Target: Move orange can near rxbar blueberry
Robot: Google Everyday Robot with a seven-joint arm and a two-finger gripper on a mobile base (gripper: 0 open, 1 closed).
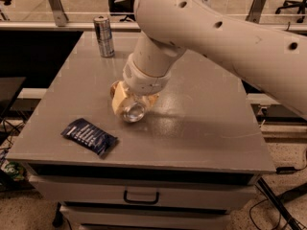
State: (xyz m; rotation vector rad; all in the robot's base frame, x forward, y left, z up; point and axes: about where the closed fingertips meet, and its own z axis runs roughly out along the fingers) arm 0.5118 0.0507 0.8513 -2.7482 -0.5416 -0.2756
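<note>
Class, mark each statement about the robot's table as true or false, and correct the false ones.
1. The tool holds the orange can tilted, around the middle of the table. True.
2. The rxbar blueberry lies at the table's back edge. False: it lies near the front left corner.
3. The silver-and-blue can stands upright at the back left. True.
4. The orange can touches the rxbar blueberry. False: they are apart, with bare table between them.
</note>
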